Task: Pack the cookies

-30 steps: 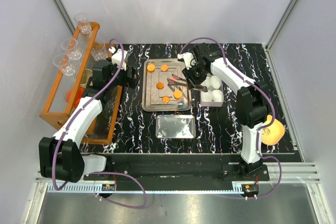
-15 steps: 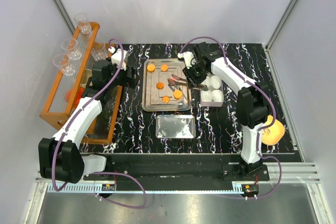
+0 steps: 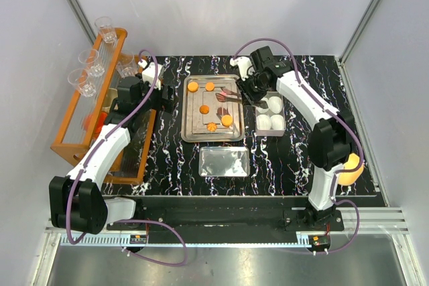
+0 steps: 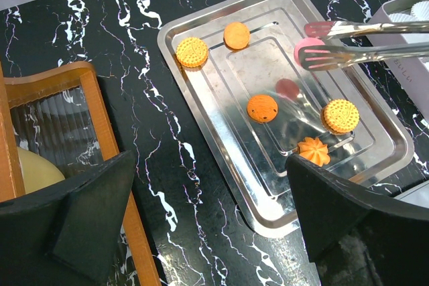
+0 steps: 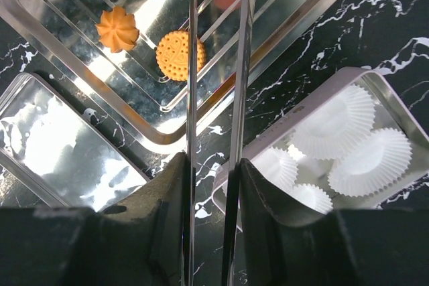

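Right hand (image 5: 214, 182) clamped on metal tongs (image 5: 192, 85), whose tips pinch the pink cookie (image 4: 307, 48) in the air above the far right part of the steel tray (image 4: 201, 132). Four round orange cookies (image 4: 262, 108) and one flower-shaped cookie (image 4: 314, 150) lie in the tray. Left hand (image 4: 208, 165), wide open and holding nothing, hovers just left of the tray. A box of paper cups (image 5: 348, 132) sits on the desk (image 4: 134, 5) just right of the tray.

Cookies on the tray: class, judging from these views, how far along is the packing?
Done: nothing yet; the paper cups in the box look empty. In hand: the right gripper, jaws closed on the tongs, has the pink cookie pinched above the tray. Left: five orange cookies lie on the tray, and the left gripper hangs open, holding nothing.
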Controlling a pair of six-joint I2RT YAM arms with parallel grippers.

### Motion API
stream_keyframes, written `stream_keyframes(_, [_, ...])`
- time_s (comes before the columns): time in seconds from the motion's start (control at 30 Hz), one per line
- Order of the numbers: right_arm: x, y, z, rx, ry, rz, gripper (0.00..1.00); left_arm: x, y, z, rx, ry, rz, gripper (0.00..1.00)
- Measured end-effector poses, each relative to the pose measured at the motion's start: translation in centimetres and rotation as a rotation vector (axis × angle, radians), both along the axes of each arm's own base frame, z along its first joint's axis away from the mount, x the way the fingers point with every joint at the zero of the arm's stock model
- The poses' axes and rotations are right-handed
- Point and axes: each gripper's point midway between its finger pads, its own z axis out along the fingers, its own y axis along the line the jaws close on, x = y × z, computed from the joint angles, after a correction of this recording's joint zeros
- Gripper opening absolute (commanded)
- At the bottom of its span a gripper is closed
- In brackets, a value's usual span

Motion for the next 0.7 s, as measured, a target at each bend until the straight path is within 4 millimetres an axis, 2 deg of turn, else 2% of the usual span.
stream_keyframes(0.23, [-0.1, -0.9, 3.2, -0.001, -0.076, -0.044, 0.15, 0.0, 0.0, 0.0, -0.001, 0.000, 0.000, 0.99])
stream_keyframes(0.43, [-0.7, -2.5, 6.4, 0.002, -0.146, -0.091, 0.15, 0.0, 0.0, 0.0, -0.001, -0.001, -0.001, 0.99])
stream_keyframes(0.57, [-1.5, -4.5, 7.4, 0.001, -0.163, -0.132, 0.15, -0.1, 0.0, 0.2, -0.001, -0.005, -0.001, 0.99])
stream_keyframes(0.7, [-2.5, -7.6, 7.6, -0.011, -0.163, -0.193, 0.15, -0.2, 0.0, 0.3, -0.002, -0.008, -0.001, 0.99])
